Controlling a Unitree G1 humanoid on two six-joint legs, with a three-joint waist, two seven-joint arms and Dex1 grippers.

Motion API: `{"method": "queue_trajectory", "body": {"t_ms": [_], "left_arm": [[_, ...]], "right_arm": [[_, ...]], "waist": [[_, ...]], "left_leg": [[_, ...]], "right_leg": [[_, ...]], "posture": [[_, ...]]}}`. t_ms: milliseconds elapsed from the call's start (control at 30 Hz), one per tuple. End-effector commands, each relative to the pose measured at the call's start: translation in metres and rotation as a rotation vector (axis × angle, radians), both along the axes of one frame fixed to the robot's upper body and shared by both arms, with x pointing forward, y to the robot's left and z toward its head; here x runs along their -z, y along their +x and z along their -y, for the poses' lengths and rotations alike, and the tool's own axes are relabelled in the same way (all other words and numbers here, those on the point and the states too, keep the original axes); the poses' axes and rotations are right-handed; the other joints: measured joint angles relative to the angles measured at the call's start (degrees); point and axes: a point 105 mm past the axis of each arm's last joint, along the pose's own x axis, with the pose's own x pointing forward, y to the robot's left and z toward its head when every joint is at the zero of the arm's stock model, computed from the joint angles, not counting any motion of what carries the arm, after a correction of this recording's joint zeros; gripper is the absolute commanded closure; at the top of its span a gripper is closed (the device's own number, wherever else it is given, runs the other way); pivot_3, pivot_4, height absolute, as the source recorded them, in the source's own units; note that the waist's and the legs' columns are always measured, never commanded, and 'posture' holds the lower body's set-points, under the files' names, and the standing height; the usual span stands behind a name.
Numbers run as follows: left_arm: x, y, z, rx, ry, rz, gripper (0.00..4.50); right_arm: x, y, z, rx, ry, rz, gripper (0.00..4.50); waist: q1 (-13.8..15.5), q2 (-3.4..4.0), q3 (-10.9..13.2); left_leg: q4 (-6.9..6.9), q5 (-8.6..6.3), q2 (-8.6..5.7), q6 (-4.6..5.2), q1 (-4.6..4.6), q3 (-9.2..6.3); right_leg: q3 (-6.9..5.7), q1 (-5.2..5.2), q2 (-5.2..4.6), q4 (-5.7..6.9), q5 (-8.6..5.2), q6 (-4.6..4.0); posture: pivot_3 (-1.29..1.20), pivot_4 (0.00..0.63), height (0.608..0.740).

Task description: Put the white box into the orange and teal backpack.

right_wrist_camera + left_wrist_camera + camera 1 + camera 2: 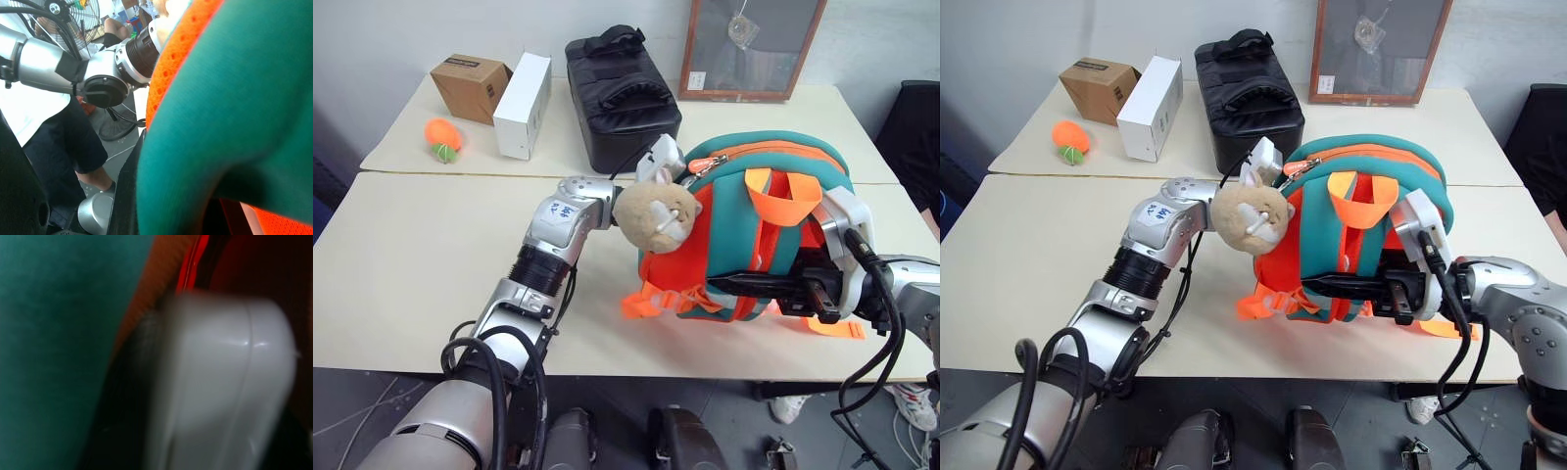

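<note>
Two grips | right gripper (1324, 286) pinching orange and teal backpack (1371, 225) | left gripper's fingers: you cannot tell | risk: white box (220, 391) snags zipper edge, slips out

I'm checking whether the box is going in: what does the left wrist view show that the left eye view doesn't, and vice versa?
Left wrist view: the white box's rounded end, close up at the backpack's dark opening with orange-red lining. Left eye view: the plush toy, black bag, white carton, brown box and table. Shared: the backpack's teal fabric.
</note>
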Motion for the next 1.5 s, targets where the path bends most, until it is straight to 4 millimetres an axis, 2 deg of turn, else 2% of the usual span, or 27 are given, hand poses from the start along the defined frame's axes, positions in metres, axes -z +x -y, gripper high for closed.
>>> {"method": "queue_trajectory", "body": {"t_ms": [33,133,167,400,633,733,800,1000,1100,1300,1367,1500], "left_arm": [[-0.026,-0.011,-0.029,0.014,-0.023,0.074,1.03],[-0.034,-0.024,-0.057,0.032,-0.003,0.101,0.11],[-0.038,-0.029,-0.065,0.044,-0.007,0.106,0.05],[-0.053,-0.048,-0.11,0.032,0.06,0.168,0.05],[-0.072,-0.064,-0.14,-0.039,0.085,0.214,0.05],[-0.09,-0.08,-0.133,-0.021,0.019,0.227,0.05],[-0.089,-0.084,-0.124,-0.019,0.014,0.233,0.05],[-0.058,-0.087,-0.087,-0.014,0.092,0.222,0.05],[-0.041,-0.082,-0.079,-0.026,0.15,0.254,0.05],[-0.029,-0.088,-0.056,0.064,0.103,0.191,0.05],[-0.028,-0.081,-0.054,0.039,0.095,0.184,0.44],[-0.028,-0.086,-0.06,0.076,0.105,0.153,1.53]], "right_arm": [[-0.004,-0.005,-0.002,-0.009,0.018,0.023,4.5],[-0.001,-0.004,-0.002,0.002,0.019,0.019,4.5],[0.0,-0.003,-0.003,0.005,0.02,0.017,4.5],[0.006,0.002,-0.004,0.019,0.003,0.007,4.5],[0.004,0.006,-0.004,0.018,0.002,0.013,4.5],[0.004,0.007,-0.003,0.021,0.003,0.013,4.5],[0.003,0.008,-0.003,0.021,0.006,0.014,4.5],[0.001,0.009,-0.005,0.017,0.009,0.019,4.5],[-0.001,0.009,-0.005,0.016,0.012,0.021,4.5],[-0.002,0.009,-0.006,0.026,0.021,0.018,4.5],[-0.001,0.009,-0.007,0.028,0.02,0.018,4.5],[-0.002,0.009,-0.006,0.038,0.021,0.021,4.5]], "waist": [[-0.3,0.0,0.0],[-0.7,0.01,0.0],[-0.7,0.01,0.0],[-0.9,0.01,0.0],[-1.0,0.0,0.0],[-1.0,0.0,0.0],[-0.9,0.0,0.0],[-0.8,0.0,0.0],[-1.0,0.0,0.0],[-0.7,0.0,0.0],[-0.5,0.0,0.0],[-0.2,0.0,0.0]], "left_leg": [[-0.01,0.01,0.0,-0.01,0.0,0.0],[-0.07,0.02,0.0,-0.04,0.01,0.0],[-0.08,0.03,-0.01,-0.04,0.02,-0.01],[-0.07,0.02,-0.03,-0.04,0.05,-0.02],[-0.07,0.01,-0.02,-0.01,0.07,-0.04],[-0.07,-0.01,-0.03,0.0,0.06,-0.05],[-0.07,-0.01,-0.03,0.01,0.06,-0.06],[-0.05,-0.01,-0.06,0.01,0.15,-0.08],[-0.06,-0.01,-0.05,-0.01,0.16,-0.09],[-0.07,0.0,-0.05,-0.02,0.16,-0.07],[-0.05,-0.01,-0.07,0.0,0.16,-0.07],[-0.04,-0.01,-0.06,0.0,0.16,-0.07]], "right_leg": [[0.0,0.0,0.0,0.0,0.0,0.0],[0.0,0.0,-0.01,-0.01,-0.01,-0.02],[-0.01,0.0,-0.03,0.0,-0.01,-0.02],[-0.02,0.07,-0.05,-0.02,-0.01,-0.02],[-0.05,0.12,-0.05,-0.06,-0.02,-0.03],[-0.05,0.12,-0.06,-0.07,-0.02,-0.03],[-0.04,0.15,-0.08,-0.07,-0.02,-0.03],[-0.04,0.27,-0.08,-0.08,-0.01,-0.02],[-0.04,0.26,-0.06,-0.08,-0.01,-0.02],[-0.02,0.27,-0.04,-0.1,-0.01,-0.02],[-0.02,0.28,-0.07,-0.12,-0.01,-0.02],[-0.02,0.28,-0.06,-0.11,-0.01,-0.02]], "posture": [[0.0,0.15,0.74],[0.0,0.15,0.74],[0.0,0.15,0.74],[0.0,0.15,0.74],[0.0,0.15,0.74],[0.0,0.15,0.74],[0.0,0.15,0.74],[0.0,0.15,0.74],[0.0,0.15,0.74],[0.0,0.15,0.74],[0.0,0.15,0.74],[0.0,0.15,0.74]]}}
